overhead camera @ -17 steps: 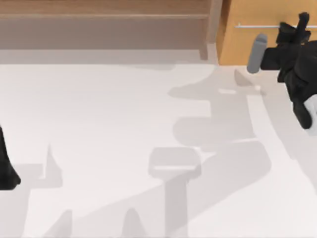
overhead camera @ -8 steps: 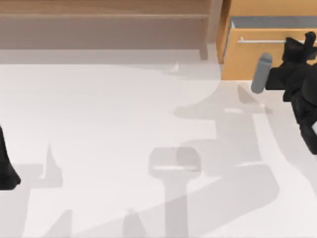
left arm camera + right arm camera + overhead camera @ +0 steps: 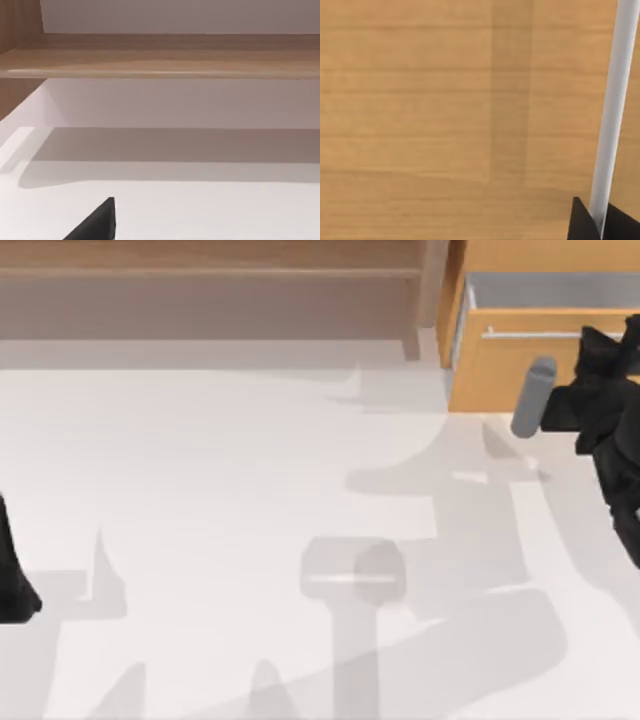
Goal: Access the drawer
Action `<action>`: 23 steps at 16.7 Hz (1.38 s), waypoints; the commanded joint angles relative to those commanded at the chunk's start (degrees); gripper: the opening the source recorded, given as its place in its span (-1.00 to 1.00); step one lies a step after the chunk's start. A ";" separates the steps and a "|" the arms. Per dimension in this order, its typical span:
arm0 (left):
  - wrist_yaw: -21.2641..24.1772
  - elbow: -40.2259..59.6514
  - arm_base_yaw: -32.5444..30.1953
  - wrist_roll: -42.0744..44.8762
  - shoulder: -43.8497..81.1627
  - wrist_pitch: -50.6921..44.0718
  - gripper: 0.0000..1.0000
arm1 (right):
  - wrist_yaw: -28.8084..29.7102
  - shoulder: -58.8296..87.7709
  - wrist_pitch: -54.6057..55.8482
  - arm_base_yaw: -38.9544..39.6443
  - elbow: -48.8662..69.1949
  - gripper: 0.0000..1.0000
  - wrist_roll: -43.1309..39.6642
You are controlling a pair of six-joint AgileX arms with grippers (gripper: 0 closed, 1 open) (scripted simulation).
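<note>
The drawer (image 3: 500,370), an orange-tan wooden front panel with a thin horizontal silver bar handle (image 3: 530,335), sits at the table's far right. It stands partly pulled out, its pale interior box (image 3: 550,290) showing behind the panel. In the right wrist view the silver bar (image 3: 612,110) crosses the wood-grain front (image 3: 445,115).

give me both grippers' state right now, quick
Left gripper: parked at the table's left edge, cannot be told.
Right gripper: closed on the drawer's silver handle.
</note>
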 joint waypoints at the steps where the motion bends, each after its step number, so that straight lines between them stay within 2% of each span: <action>1: 0.00 0.00 0.00 0.00 0.00 0.00 1.00 | 0.31 -0.58 1.05 0.27 -1.35 -1.00 -0.02; 7: 0.00 0.00 0.00 0.00 0.00 0.00 1.00 | 1.87 -4.23 7.17 2.04 -12.86 -1.00 -0.09; 14: 0.00 0.00 0.00 0.00 0.00 0.00 1.00 | 2.44 -5.16 9.02 2.61 -14.71 -1.00 -0.12; 23: 0.00 0.00 0.00 0.00 0.00 0.00 1.00 | 5.78 -8.20 17.12 5.90 -26.25 -1.00 0.02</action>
